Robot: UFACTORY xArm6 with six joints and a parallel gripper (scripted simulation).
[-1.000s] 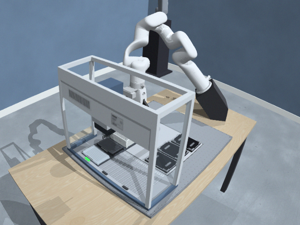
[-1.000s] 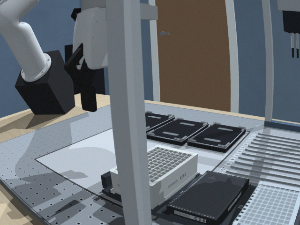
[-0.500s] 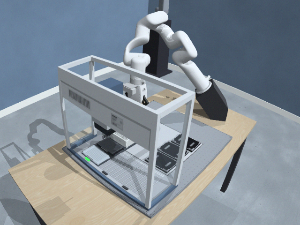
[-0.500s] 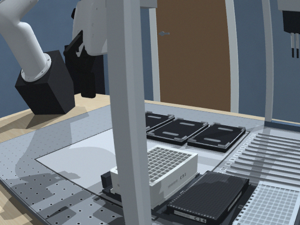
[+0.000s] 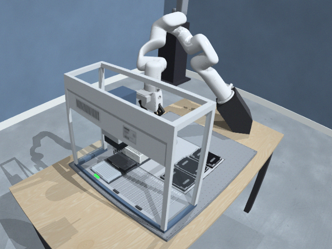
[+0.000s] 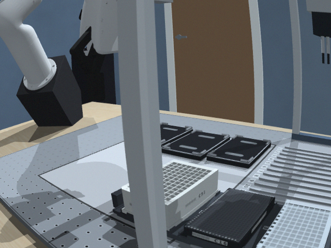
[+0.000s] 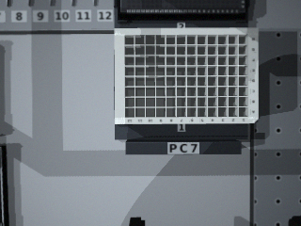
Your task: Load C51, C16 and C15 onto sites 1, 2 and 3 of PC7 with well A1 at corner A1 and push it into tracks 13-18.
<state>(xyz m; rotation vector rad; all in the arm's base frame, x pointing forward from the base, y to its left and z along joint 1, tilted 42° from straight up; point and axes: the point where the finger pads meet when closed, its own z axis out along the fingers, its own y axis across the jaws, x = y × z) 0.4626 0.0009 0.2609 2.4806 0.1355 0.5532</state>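
Observation:
The carrier PC7 [image 7: 183,148] lies in the rails with three plates on it. The white deep-well block C51 [image 7: 185,75] sits on site 1 next to the handle and also shows in the top and exterior views [image 5: 133,153] [image 6: 186,184]. The black 384-well plate C16 [image 6: 231,213] [image 5: 122,162] sits on site 2. The clear 96-well plate C15 [image 6: 299,227] [image 5: 106,171] sits on site 3. A green lamp [image 5: 96,176] glows behind the carrier. My gripper [image 5: 160,109] hangs open and empty, high above the handle end and apart from it.
Three empty black nests [image 6: 197,142] stand in a row beside the apron. The instrument's white frame post [image 6: 138,120] and top beam [image 5: 150,80] are close to my gripper. Track numbers [image 7: 61,16] mark the apron. A pipetting head [image 6: 321,26] hangs over the rails.

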